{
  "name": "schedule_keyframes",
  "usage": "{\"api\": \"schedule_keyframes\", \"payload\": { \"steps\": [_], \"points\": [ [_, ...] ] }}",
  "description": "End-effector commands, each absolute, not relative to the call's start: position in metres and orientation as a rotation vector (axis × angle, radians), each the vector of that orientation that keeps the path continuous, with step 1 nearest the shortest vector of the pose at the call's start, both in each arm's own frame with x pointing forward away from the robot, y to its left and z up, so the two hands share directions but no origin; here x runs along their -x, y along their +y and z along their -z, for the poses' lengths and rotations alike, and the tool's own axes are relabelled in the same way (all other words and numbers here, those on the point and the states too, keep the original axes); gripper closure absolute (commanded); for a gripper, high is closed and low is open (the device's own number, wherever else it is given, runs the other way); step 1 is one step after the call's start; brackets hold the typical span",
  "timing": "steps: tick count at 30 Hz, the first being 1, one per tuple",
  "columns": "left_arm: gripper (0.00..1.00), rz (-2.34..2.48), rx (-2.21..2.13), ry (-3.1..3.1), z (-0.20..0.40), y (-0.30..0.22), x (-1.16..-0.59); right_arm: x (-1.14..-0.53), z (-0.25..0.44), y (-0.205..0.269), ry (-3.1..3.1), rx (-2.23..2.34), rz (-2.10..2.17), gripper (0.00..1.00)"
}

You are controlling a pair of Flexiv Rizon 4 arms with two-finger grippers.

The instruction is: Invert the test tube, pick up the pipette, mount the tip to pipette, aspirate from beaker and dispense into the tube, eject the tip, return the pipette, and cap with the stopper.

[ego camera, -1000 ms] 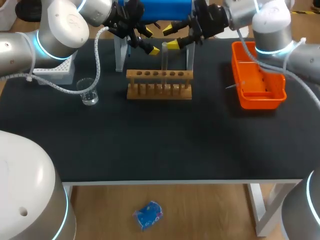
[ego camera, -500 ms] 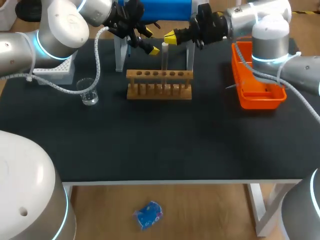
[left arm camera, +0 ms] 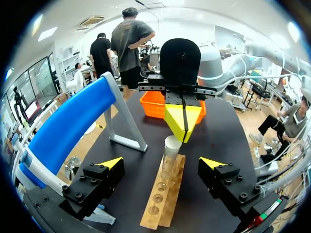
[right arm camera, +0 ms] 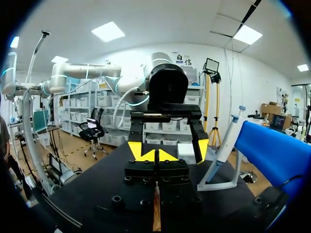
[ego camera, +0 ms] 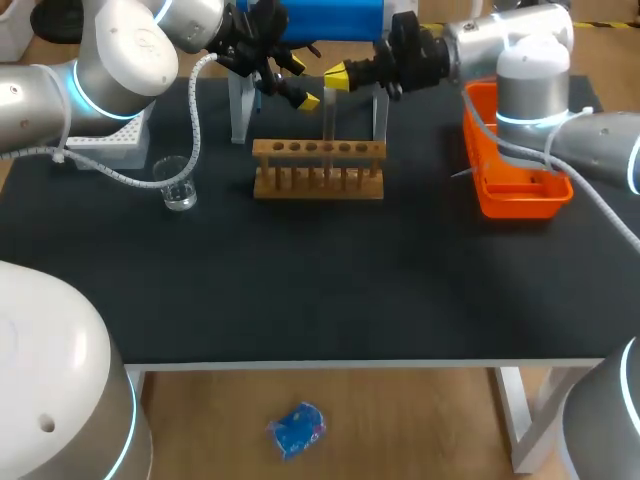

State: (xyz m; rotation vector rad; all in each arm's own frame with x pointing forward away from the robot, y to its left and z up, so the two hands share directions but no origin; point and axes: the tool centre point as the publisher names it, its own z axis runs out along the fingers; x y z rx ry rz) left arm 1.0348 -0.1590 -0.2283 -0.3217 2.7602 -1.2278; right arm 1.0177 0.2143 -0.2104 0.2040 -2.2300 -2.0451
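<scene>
Test tube (ego camera: 328,125): upright in the wooden rack (ego camera: 318,170), mouth up, in a hole near the rack's middle.
Right tool (ego camera: 335,75): comes in from the right side of the table (ego camera: 320,290). Its yellow tips are pressed together with no gap showing, right at the tube's mouth. From where I stand I cannot tell whether they nip the rim or merely sit against it.
Left tool (left arm camera: 160,164): fingers spread wide and holding nothing. It hangs over the back of the rack, just beside the tube's top and facing the right tool, with the tube between the two.
Beaker (ego camera: 178,183): clear glass, standing on the table to the left of the rack, apart from it.
Pipette (right arm camera: 226,145): leaning in the blue stand (ego camera: 330,18) behind the rack.
Orange bin (ego camera: 520,205): on the right part of the table, under the right arm.
White box (ego camera: 110,148): at the back left, partly hidden by the left arm.
</scene>
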Motion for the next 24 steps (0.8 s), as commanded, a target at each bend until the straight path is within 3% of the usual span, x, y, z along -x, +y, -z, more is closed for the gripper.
{"api": "schedule_keyframes", "payload": {
  "steps": [1,24],
  "points": [
    [0.00,1.234,0.319,2.756,0.2296,-0.1587,-1.0349,-1.0227,0.2148,0.2135,-2.216,-0.209,2.049,1.00],
    [0.00,1.234,0.319,2.756,0.2296,-0.1587,-1.0349,-1.0264,0.2207,0.2155,-2.192,-0.194,2.062,1.00]
  ]
}}
